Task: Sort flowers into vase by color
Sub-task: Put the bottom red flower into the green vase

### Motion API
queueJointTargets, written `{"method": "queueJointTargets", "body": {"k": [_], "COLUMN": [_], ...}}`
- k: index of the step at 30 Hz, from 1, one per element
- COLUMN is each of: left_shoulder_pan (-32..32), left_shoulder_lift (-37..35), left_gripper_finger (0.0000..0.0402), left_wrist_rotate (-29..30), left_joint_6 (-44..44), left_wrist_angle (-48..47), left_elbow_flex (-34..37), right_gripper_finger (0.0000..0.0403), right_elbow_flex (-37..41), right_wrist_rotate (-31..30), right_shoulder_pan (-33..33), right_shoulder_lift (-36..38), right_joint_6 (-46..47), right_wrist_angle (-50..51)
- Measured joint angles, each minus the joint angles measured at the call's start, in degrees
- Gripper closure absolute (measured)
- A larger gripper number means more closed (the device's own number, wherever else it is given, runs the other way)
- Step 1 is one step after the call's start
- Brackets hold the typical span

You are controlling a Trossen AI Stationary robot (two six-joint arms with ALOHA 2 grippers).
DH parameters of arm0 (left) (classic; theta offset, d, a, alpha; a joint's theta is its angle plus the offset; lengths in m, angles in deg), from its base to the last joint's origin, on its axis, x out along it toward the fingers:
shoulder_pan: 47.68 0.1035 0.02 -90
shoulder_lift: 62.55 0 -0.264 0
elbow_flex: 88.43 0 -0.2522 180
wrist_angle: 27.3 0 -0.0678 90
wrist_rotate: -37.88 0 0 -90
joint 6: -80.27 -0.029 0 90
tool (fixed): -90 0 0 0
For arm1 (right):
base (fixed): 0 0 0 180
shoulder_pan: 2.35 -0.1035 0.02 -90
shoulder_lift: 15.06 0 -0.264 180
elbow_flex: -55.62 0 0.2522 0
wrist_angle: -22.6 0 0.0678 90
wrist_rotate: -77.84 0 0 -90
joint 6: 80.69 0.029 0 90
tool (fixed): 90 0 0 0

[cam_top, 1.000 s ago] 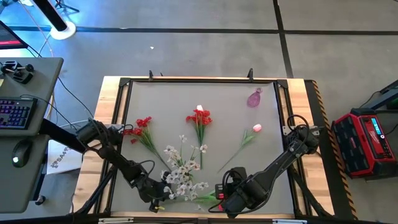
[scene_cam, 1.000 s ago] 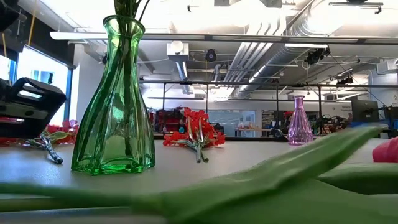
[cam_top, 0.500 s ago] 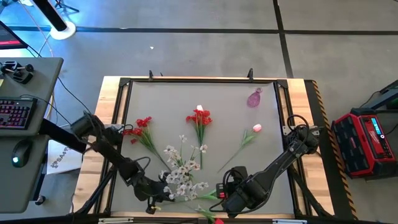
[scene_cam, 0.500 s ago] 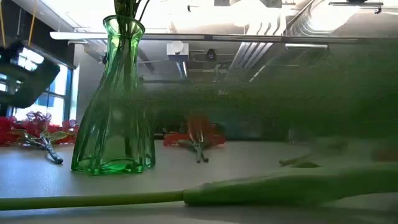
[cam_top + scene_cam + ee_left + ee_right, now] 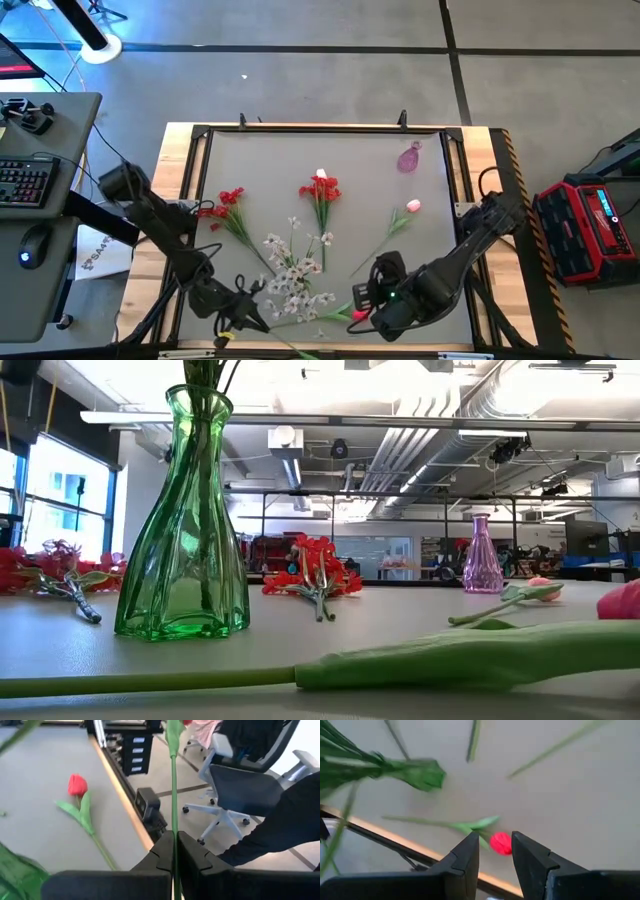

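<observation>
My left gripper (image 5: 233,325) is near the table's near edge, left of the green glass vase (image 5: 185,520). It is shut on the thin green stem (image 5: 173,795) of a flower with a red blossom (image 5: 186,722) at its far end. The vase holds white blossom sprays (image 5: 295,280). A red tulip (image 5: 357,314) lies flat on the table at the near edge; it also shows in the low view (image 5: 450,655). My right gripper (image 5: 368,305) hangs open well above that tulip (image 5: 501,843), without touching it. My left gripper pinches the bare lower stretch of the stem (image 5: 173,837) between its two fingers. The fingers lie along the stem, which runs straight out past the fingertips. The flower is lifted clear of the table and reaches beyond the table's near edge.
A pink tulip (image 5: 411,206) lies at mid right. Red blossom clusters lie at the far middle (image 5: 321,190) and far left (image 5: 229,197). A small pink vase (image 5: 409,158) stands at the far right. The low camera (image 5: 147,805) sits at the near edge.
My left gripper has risen and gone toward the table's left edge with the stem. The held flower has swept across the low view and out of it. My right gripper has drawn a little away from the near edge. The red tulip on the table has stayed put.
</observation>
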Motion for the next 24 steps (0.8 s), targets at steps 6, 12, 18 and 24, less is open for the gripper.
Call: {"method": "queueJointTargets", "body": {"k": [6, 12, 18, 24], "left_shoulder_pan": [0.0, -0.1, -0.3, -0.8], "left_shoulder_lift": [-1.5, -1.5, -1.7, -7.4], "left_gripper_finger": [0.0401, 0.0401, 0.0401, 0.0401], "left_wrist_rotate": [-0.8, -7.5, -11.3, -12.0], "left_joint_6": [-0.6, -0.5, -1.5, -1.6], "left_wrist_angle": [-0.1, 7.3, 17.4, 19.8], "left_elbow_flex": [0.0, 0.0, -0.1, -0.1], "right_gripper_finger": [0.0299, 0.0299, 0.0299, 0.0299], "right_elbow_flex": [0.0, 0.0, 0.0, 0.0], "right_wrist_rotate": [-0.9, -0.3, 8.8, 11.7], "right_shoulder_pan": [0.1, 0.1, 0.0, -1.6], "right_shoulder_lift": [1.0, 1.0, 1.0, 2.2], "right_joint_6": [-2.8, -22.7, -32.6, -32.6], "right_wrist_angle": [0.6, -11.6, -21.8, -28.3]}}
